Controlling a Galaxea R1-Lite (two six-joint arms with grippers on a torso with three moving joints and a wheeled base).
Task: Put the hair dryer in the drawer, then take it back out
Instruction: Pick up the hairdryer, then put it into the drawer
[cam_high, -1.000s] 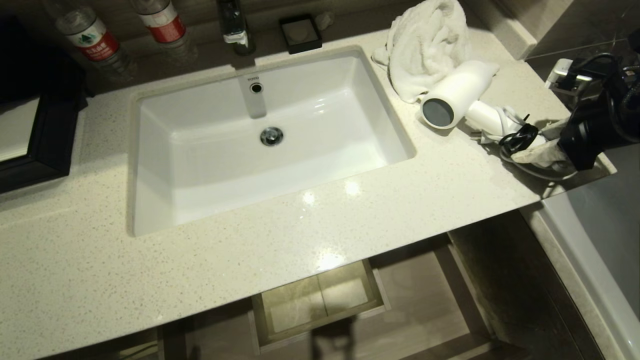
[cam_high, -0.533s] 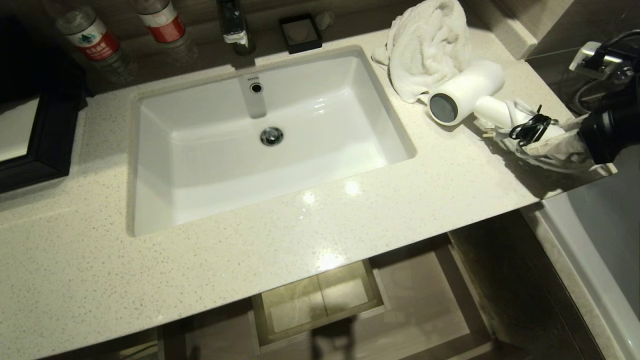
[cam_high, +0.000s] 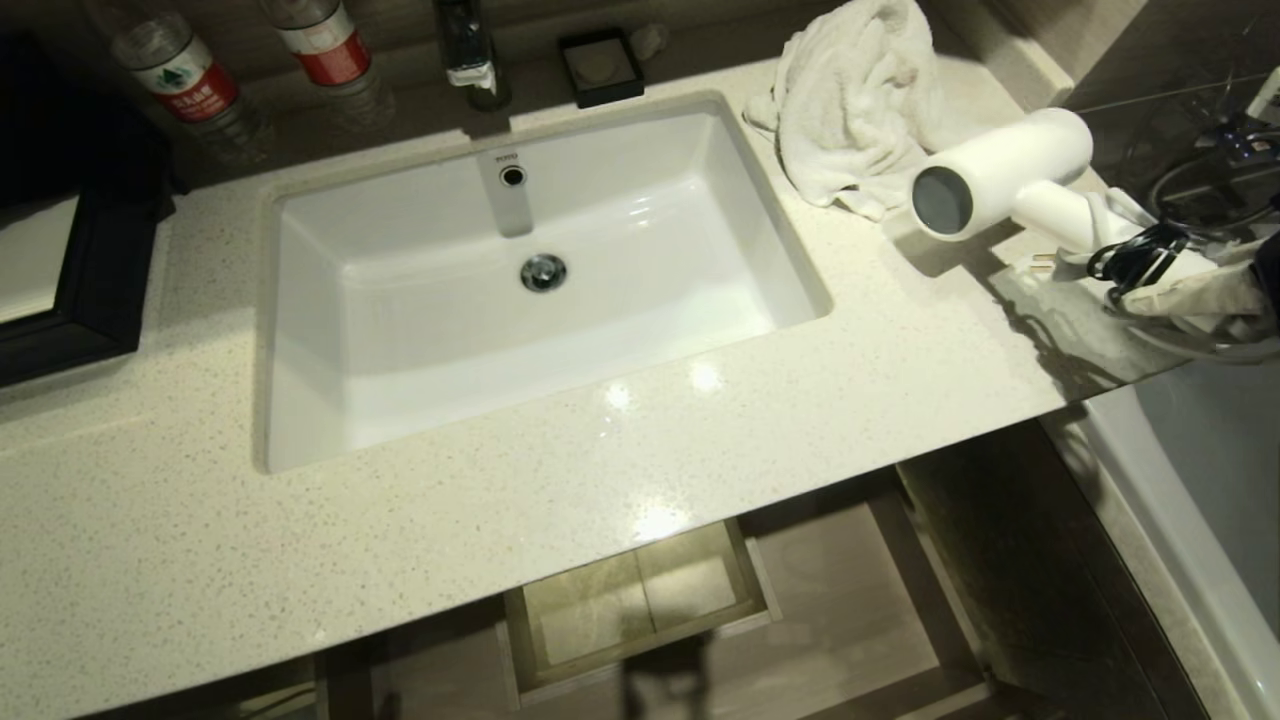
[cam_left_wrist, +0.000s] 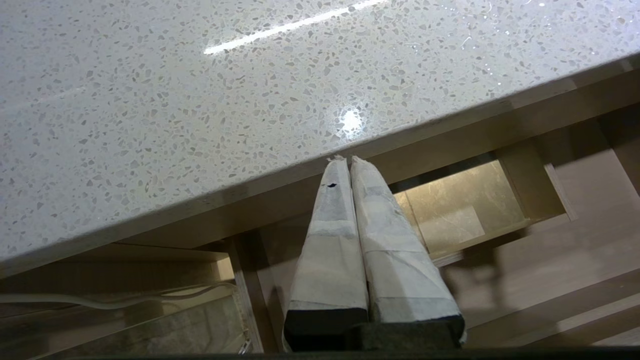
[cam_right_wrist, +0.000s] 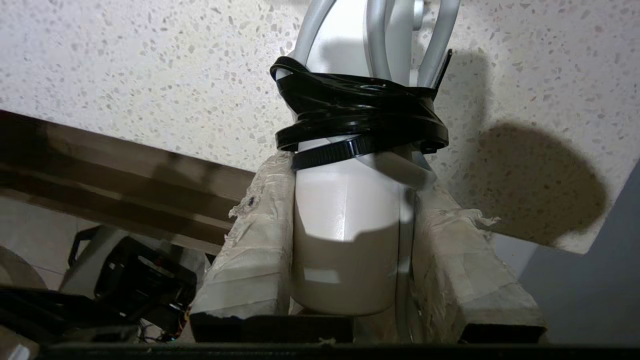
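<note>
The sink (cam_high: 330, 330) is showing the brand mark "TOYO" on its rear wall, just above the overflow hole (cam_high: 513, 176). The labels on the two bottles (cam_high: 190, 80) are carrying print too small to read.

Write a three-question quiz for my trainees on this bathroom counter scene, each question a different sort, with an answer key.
1. True or false: the right gripper is closed on the handle of the hair dryer.
2. Multiple choice: the drawer under the counter is A) open and holding the dryer, B) open with no dryer in it, C) pushed shut.
3. Short answer: what lies on the counter between the sink and the dryer?

Key
1. True.
2. B.
3. A white towel.
</note>
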